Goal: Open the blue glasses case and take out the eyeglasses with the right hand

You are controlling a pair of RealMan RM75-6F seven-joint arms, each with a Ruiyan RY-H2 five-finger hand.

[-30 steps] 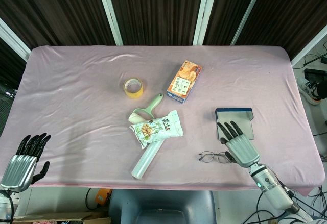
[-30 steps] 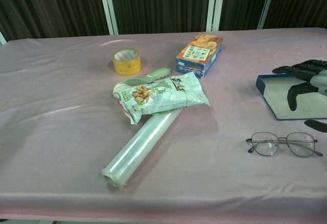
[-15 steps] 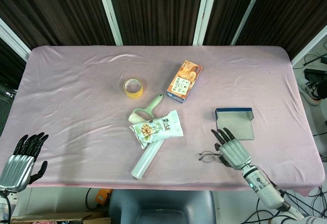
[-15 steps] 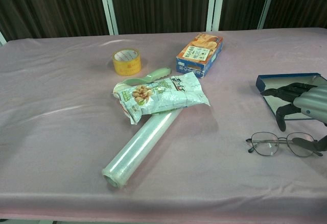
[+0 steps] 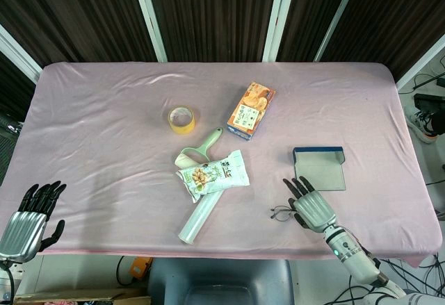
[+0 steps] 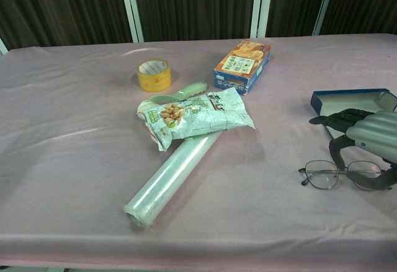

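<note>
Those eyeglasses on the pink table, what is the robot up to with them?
The blue glasses case already lies open on the pink table, and the eyeglasses lie on the cloth in front of it. The right robot hand is down at their right half with fingers spread; whether it touches them cannot be told. The left robot hand hangs idle at the table's near left edge. A snack bag, a plastic wrap roll, tape and a cracker box sit untouched.

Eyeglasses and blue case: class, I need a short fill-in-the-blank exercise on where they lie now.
1. The blue glasses case lies ____, its lid up.
2. The eyeglasses lie on the ____, outside the case.
3. The ____ hand is down at the eyeglasses.
4. The roll of yellow ____ sits behind the snack bag.

Missing words: open; table; right; tape
</note>
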